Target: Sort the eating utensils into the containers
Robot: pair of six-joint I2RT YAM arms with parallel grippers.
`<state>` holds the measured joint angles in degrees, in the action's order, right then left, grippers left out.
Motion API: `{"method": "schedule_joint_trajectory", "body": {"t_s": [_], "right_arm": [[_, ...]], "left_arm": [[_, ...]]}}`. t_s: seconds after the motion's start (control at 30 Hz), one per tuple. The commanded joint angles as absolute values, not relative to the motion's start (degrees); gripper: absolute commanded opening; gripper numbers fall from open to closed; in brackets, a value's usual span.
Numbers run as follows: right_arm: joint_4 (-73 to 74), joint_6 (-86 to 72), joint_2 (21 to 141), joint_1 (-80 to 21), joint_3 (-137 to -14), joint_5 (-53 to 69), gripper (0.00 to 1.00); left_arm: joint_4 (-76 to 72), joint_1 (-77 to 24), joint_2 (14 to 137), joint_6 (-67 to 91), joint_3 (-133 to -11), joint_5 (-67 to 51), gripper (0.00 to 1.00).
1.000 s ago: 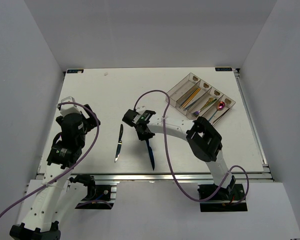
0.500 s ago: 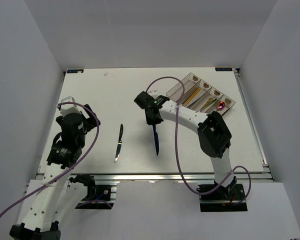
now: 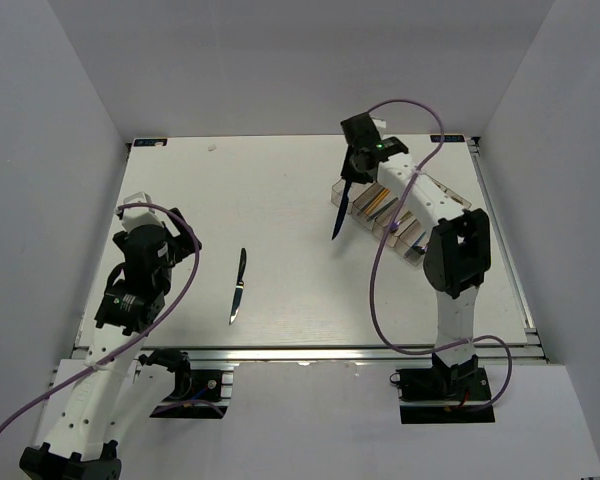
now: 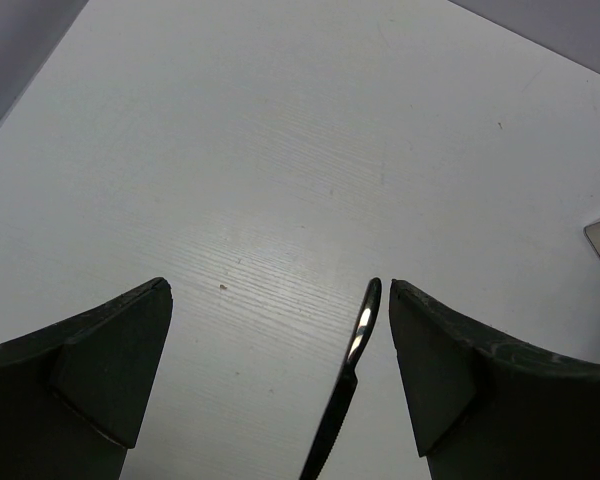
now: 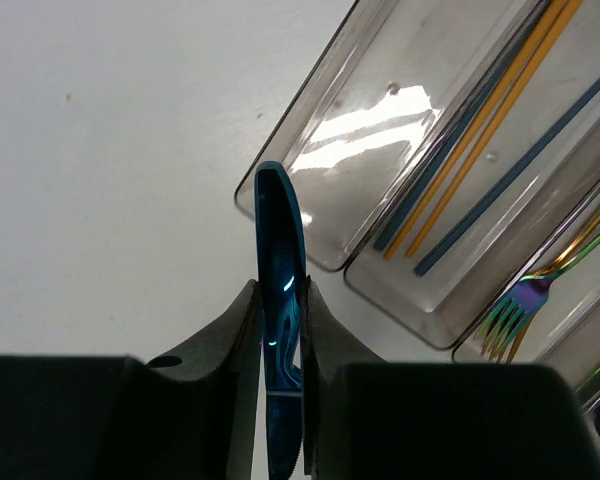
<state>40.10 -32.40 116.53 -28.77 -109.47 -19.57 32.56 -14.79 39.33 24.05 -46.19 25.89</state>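
- The white table point(image 3: 280, 190) sits inside plain white walls. The smoky-grey compartment tray point(image 5: 298, 100) lies at its far right.
- The right gripper point(image 5: 279, 295) is pinched tight on a blue knife point(image 5: 280, 250). It holds the knife above the tray's outer long wall, and the free end points toward the outermost compartment.
- That compartment looks empty. The one beside it holds gold and blue chopsticks point(image 5: 480, 120), and an iridescent fork point(image 5: 525, 300) lies one compartment further in.
- To place it well, I would line the knife up with the compartment, bring it fully inside the walls, lower it, and only then part the fingers. If released on the rim, it could tip out.
- A black knife point(image 3: 238, 285) lies on the table well left of the tray. The left gripper point(image 4: 278, 290) hangs to the left of it, spread wide and empty.
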Motion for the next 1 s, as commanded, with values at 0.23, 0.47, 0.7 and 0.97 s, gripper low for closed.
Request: {"method": "schedule_joint_trajectory", "body": {"t_s": [0.23,0.47,0.7,0.97], "right_arm": [[27.0,-37.7,117.7,-14.5,-116.8,-8.6,0.0],[19.0,-42.4,123.7,-8.4,-119.7,-3.0,0.0],[12.0,-44.4,126.3,-8.1,-115.4,-1.4,0.0],[7.4,-46.0,126.2,-8.1,-109.4,-3.7,0.0]], "left_arm": [[32.4,-16.0,40.1,24.3,-45.8,25.5,0.98],[32.3,-16.1,40.7,24.3,-45.7,25.2,0.98],[32.3,-16.1,41.7,24.3,-45.7,25.0,0.98],[32.3,-16.1,42.0,24.2,-45.8,25.2,0.98]]}}
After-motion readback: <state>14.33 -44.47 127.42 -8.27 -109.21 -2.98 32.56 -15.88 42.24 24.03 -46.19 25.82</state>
